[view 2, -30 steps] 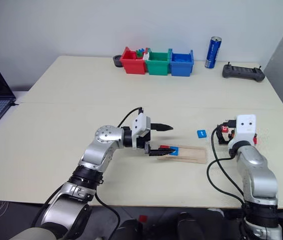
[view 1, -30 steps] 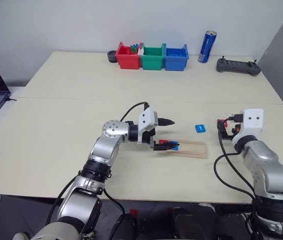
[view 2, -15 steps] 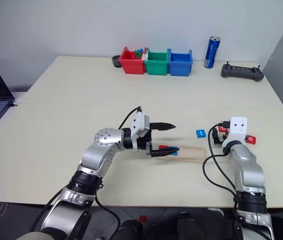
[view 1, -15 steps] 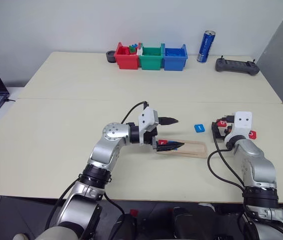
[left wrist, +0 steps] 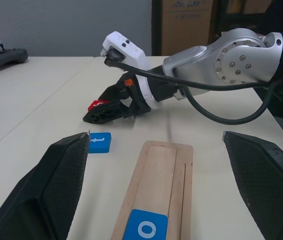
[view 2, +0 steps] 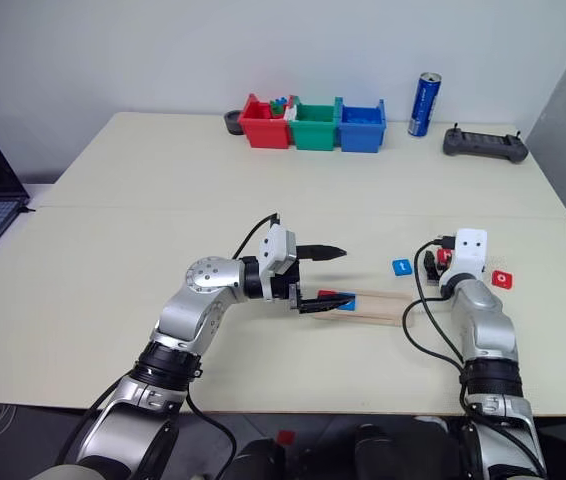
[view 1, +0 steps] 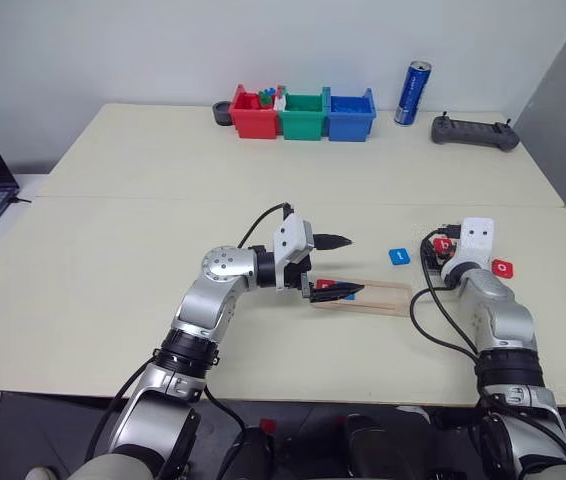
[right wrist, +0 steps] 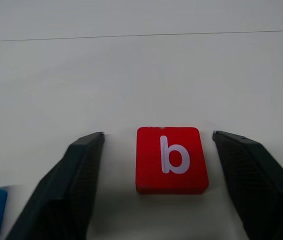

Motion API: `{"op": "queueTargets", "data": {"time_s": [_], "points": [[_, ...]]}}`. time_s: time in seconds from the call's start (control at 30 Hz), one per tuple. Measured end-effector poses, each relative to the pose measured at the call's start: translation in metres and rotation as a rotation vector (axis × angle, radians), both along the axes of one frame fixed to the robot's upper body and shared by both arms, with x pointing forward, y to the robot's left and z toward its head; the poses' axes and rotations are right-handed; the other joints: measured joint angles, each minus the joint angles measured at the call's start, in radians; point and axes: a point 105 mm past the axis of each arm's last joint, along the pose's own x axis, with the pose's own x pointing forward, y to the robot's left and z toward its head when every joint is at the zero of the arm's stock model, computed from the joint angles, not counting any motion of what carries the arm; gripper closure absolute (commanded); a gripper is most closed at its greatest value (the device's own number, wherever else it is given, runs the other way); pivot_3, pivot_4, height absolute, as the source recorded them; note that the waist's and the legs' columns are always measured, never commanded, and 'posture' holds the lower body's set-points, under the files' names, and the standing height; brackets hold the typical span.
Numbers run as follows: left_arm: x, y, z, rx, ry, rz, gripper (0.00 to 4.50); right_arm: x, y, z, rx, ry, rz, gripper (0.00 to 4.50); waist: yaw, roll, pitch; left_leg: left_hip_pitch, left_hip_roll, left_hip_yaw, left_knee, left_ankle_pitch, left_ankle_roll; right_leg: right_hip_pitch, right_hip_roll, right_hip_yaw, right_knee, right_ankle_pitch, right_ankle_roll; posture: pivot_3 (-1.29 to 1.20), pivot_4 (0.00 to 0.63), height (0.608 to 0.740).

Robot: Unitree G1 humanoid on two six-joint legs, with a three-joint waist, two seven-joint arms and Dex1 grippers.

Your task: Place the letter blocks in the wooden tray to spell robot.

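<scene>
Light was bright and even; my bench (view 1: 113, 250) carried soft shadows, and my nearest fingers (left wrist: 41, 195) looked blurred.

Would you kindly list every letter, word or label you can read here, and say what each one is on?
"b": red letter block between the right gripper's fingers.
"o": blue letter block in the wooden tray.
"o": red block on the table.
"t": blue block beside the tray.
Blue can: print too small to read.
</scene>
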Motion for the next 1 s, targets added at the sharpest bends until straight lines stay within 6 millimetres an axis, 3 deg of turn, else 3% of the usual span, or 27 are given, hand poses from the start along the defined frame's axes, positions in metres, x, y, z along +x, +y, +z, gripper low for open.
{"op": "queueTargets", "data": {"time_s": [0.1,0.13,0.33,0.67,1.0], "points": [[0.0,0.001,0.0,0.002,-0.002,0.003,0.0,0.0,0.001,0.0,0.0,-0.006,0.0,2.9,0.0,0.0,0.0,0.0,0.0,0.0,0.0,0.0,0.0,0.0,0.0,0.0,0.0,0.0,0.0,0.0,0.15,0.74],[0.0,0.001,0.0,0.004,-0.002,0.004,0.0,0.0,0.001,0.0,0.0,-0.007,0.0,3.04,0.0,0.0,0.0,0.0,0.0,0.0,0.0,0.0,0.0,0.0,0.0,0.0,0.0,0.0,0.0,0.0,0.15,0.74],[0.001,0.002,0.0,0.005,-0.004,0.006,0.0,-0.009,-0.003,-0.001,-0.02,-0.009,-0.011,3.02,0.004,0.0,0.0,-0.001,0.0,0.0,0.0,0.0,0.0,0.0,0.0,0.0,-0.001,0.0,0.0,0.0,0.15,0.74],[-0.008,0.006,-0.001,0.029,0.001,-0.041,0.0,-0.078,0.002,0.006,-0.089,0.08,0.056,3.02,0.003,0.002,0.0,-0.001,0.0,0.0,0.0,0.0,0.0,-0.001,0.0,0.0,-0.001,0.0,0.0,0.0,0.15,0.74],[-0.018,0.01,-0.01,0.069,0.028,-0.105,0.0,-0.12,0.018,0.003,-0.034,0.187,0.091,3.02,0.003,0.002,0.001,-0.001,0.0,-0.001,-0.001,0.0,0.0,-0.001,0.0,0.0,-0.001,-0.001,0.0,0.0,0.15,0.74]]}}
